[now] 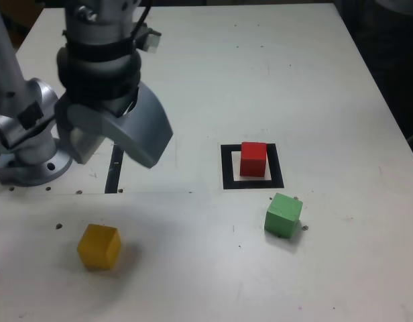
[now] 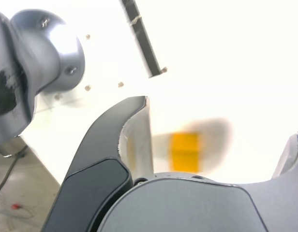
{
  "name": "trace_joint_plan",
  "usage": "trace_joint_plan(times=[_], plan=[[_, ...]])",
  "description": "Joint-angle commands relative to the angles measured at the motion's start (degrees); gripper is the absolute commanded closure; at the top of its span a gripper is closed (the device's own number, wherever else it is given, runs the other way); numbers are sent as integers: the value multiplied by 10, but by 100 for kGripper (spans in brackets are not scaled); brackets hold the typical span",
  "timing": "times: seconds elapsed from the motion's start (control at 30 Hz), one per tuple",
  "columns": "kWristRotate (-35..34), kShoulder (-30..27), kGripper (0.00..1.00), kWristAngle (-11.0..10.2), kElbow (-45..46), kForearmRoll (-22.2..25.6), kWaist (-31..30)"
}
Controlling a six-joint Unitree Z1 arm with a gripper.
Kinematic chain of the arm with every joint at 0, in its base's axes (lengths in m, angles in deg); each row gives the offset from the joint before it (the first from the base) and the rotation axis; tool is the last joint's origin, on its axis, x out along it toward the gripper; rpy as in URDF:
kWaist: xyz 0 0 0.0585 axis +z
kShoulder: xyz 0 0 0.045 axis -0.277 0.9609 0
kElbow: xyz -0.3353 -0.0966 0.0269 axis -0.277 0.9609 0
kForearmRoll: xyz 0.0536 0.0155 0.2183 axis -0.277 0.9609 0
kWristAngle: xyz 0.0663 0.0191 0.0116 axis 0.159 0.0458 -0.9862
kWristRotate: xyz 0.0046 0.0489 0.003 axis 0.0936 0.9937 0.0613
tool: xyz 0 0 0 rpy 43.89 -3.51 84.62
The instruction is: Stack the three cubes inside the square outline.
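A white table (image 1: pixel 213 268) is filling nearly the whole exterior view, its top looking matte and a little scuffed, with small dark specks scattered near the front edge and a faint seam running across it. Dark floor is showing past the table's far corner on the exterior view's right. A narrow black strip (image 1: pixel 115 171) is lying beside the arm's round metal base (image 1: pixel 32 164), which is sitting on the table at the exterior view's left.

The square outline (image 1: pixel 252 166) is sitting near the middle of the table, and the red cube (image 1: pixel 253 159) is resting inside it on the white centre. The green cube (image 1: pixel 283 215) is lying just outside the outline's near corner, turned a little askew. The yellow cube (image 1: pixel 99 246) is sitting well apart, toward the exterior view's left and close to the front.

The gripper (image 1: pixel 119 137) is hanging above the table with its jaws spread wide and nothing between them; in the wrist view the yellow cube (image 2: pixel 184 152) is appearing blurred between and beyond the jaws.

The cubes are looking small, stiff and light, probably painted wood or dense foam, with flat matte faces that should be giving the jaws decent friction. Taking hold across two opposite flat sides, low enough for a full bearing, seems best; a corner-to-corner grip would likely be twisting the cube. The smooth tabletop may be letting a nudged cube slide.
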Motion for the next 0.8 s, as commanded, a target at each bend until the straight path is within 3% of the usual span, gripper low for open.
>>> trace_joint_plan(times=[0.0,0.23,0.4,0.57,0.77], plan=[[-16,-8,1,19,7,-1,-41],[-58,-22,1,53,27,-21,-134],[-90,-22,1,64,71,-89,-178],[-119,-11,1,55,103,-148,-201],[-157,19,3,42,90,-158,-209]])
